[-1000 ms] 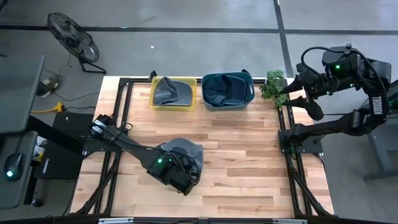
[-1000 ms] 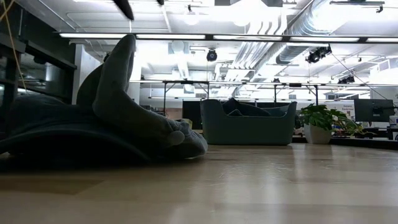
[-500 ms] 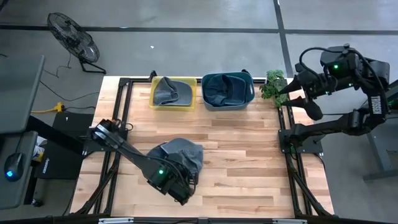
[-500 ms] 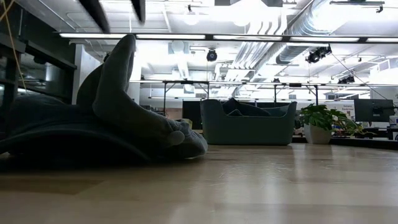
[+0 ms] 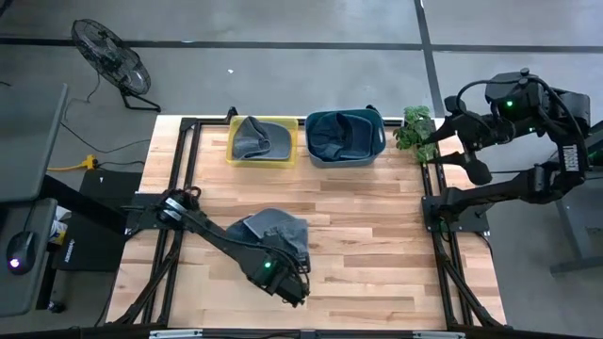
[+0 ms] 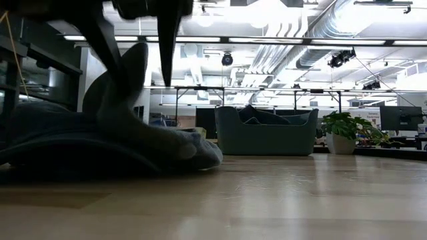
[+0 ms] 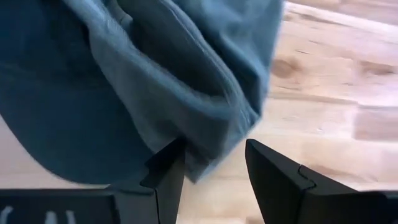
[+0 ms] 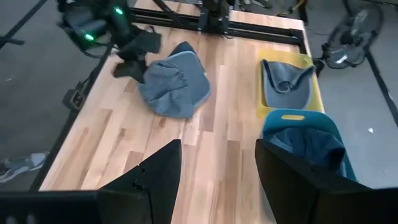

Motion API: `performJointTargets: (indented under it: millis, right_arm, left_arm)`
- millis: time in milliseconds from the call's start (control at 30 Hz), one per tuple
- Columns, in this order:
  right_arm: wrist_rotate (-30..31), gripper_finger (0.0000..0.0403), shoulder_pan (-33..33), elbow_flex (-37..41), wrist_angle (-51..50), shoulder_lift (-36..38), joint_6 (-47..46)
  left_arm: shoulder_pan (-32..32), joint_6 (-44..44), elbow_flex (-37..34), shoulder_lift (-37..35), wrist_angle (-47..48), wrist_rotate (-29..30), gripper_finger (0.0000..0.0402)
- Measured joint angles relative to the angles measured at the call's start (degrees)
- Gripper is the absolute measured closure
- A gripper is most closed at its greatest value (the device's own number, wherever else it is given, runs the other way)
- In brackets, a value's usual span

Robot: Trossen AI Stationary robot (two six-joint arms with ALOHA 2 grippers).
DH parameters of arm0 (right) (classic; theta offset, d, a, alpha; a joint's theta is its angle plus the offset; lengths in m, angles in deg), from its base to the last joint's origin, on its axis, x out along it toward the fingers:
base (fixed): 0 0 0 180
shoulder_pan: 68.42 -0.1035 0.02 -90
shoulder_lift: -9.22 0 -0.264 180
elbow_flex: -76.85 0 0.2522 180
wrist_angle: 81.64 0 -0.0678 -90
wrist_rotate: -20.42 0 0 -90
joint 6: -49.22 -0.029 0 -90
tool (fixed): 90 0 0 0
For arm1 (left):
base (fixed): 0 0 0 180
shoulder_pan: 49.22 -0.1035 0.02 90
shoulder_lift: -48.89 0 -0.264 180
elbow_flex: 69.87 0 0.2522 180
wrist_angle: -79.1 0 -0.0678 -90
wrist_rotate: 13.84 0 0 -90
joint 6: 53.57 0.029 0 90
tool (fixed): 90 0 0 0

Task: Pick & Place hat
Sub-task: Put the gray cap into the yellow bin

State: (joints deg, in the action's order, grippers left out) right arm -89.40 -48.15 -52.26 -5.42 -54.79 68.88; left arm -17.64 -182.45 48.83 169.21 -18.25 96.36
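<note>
A grey-blue hat [image 5: 274, 231] lies crumpled on the wooden table, left of the middle; its brim rests flat on the wood [image 6: 80, 150]. My left gripper [image 5: 294, 282] hangs open just over the hat's near edge [image 7: 208, 146], pointing steeply down. In the low view its two fingers [image 6: 145, 79] come down in front of the hat's raised crown. In the left wrist view the cloth edge shows between the fingertips [image 7: 211, 149]. My right gripper [image 5: 471, 132] waits open, raised off the table's far right corner [image 8: 217, 152].
At the far edge stand a yellow bin [image 5: 263, 141] with a grey hat in it and a blue bin [image 5: 345, 138] with a dark blue hat in it. A potted plant [image 5: 415, 127] stands at the far right corner. Bare wood lies to the right of the hat.
My left gripper has come down toward the hat and shifted a little toward the table's near right, rolling about its own axis; its fingers now reach well into the low view. The hat has kept still.
</note>
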Motion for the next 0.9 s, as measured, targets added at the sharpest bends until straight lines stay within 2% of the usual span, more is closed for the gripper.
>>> performJointTargets:
  millis: [167, 467, 900]
  right_arm:
    - [-0.1, 0.0204, -1.6, 0.0, 0.0, 0.0, -0.4]
    - [-0.1, 0.0204, -1.7, 0.0, 0.0, 0.0, -1.1]
    - [-0.1, 0.0204, -1.7, 0.0, 0.0, 0.0, -1.6]
  left_arm:
    - [-1.8, 0.8, 0.0, -0.2, 1.1, -0.4, 0.0235]
    - [-3.1, 1.4, -0.1, 0.0, 11.0, -3.4, 0.0235]
    - [-3.1, 0.9, 1.2, 0.0, 15.5, -4.0, 0.0235]
